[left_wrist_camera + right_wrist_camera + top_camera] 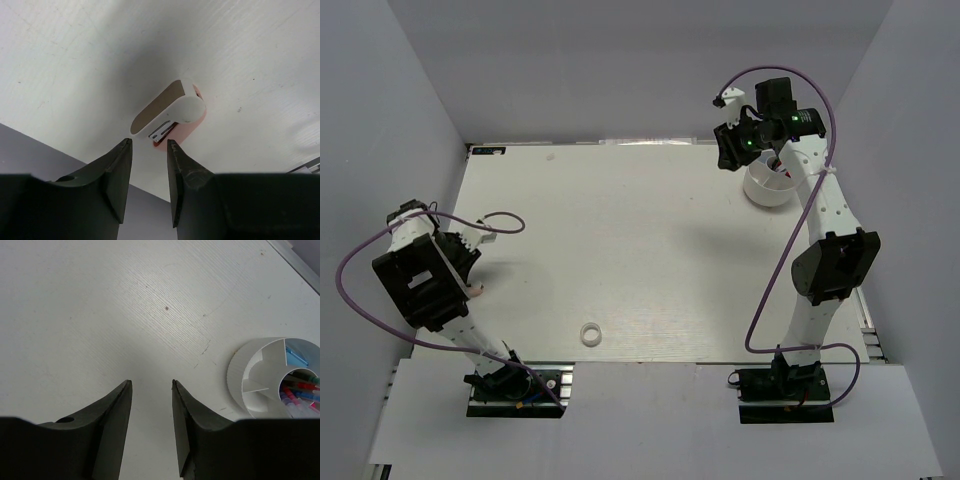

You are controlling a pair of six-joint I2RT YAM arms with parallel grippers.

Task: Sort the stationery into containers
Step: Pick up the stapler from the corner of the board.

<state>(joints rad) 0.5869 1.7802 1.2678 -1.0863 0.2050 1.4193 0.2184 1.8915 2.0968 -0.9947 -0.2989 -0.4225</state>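
From above, a white wooden table (650, 230) carries a small white tape ring (590, 333) near its front edge, well apart from both arms. A round white plastic container with inner dividers (760, 195) stands at the far right, partly under the right arm (820, 230). The left wrist view shows the left gripper (149, 142) with its jaws slightly parted and nothing between them. A small white-and-pink stapler-like object (172, 112) lies on the table just beyond the tips. In the right wrist view the right gripper (152, 384) is likewise parted and empty above bare tabletop. The container sits to its right with red and blue pens (297, 390) bunched in its centre well and a light-blue piece (295, 356) in an outer section.
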